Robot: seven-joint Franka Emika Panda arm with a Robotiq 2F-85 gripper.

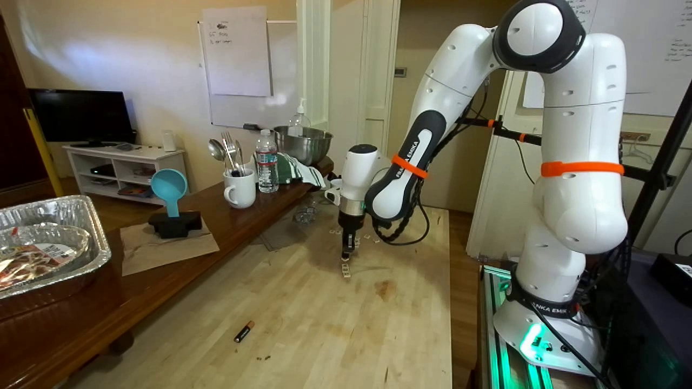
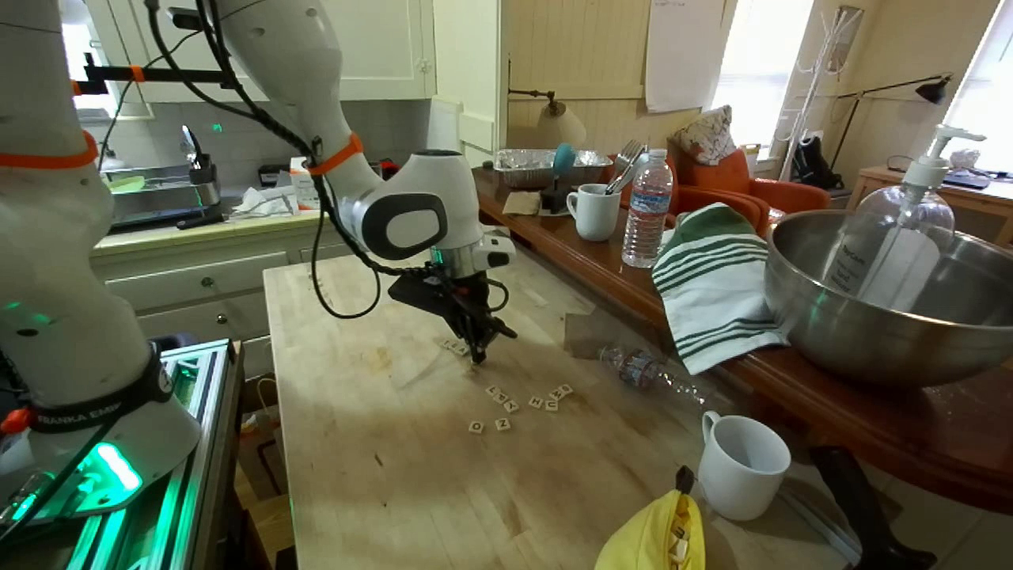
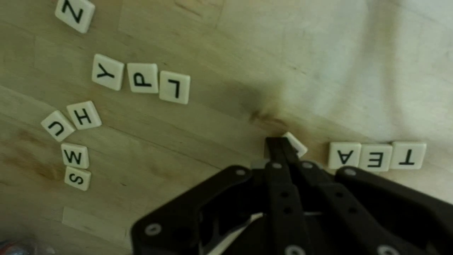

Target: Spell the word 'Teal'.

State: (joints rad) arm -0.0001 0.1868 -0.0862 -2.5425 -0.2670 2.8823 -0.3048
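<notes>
My gripper [image 3: 281, 143] points down close over the table [image 3: 318, 63], its jaws drawn together, with nothing to be seen between them. In the wrist view, to the right of my tips, T [image 3: 408, 155], E [image 3: 375, 157] and A [image 3: 344, 154] lie face up in one tight row. They appear upside down there, so the word reads leftward: T farthest from my tips, A nearest. Between my tips and A lies a loose tile [image 3: 296, 144], turned at a slant, its visible corner clear of A. My tips hide part of it; I cannot read its letter, nor tell whether I touch it. An L [image 3: 174, 87] lies well apart from my tips, up and to the left in that view, just beside P [image 3: 143, 78].

I judge the step to be bringing the fourth letter against A. Rising first to read the loose tile seems wise: if it is not an L, it should go aside and the L come over instead. If it is, my joined tips make a fair pusher, low enough to catch its side without scraping the table. I would nudge one corner to square it, then push mid-side, slowly, toward A, easing off as the edges meet. Pushing harder could knock the row crooked. The letter must stand the same way up as its neighbours.
</notes>
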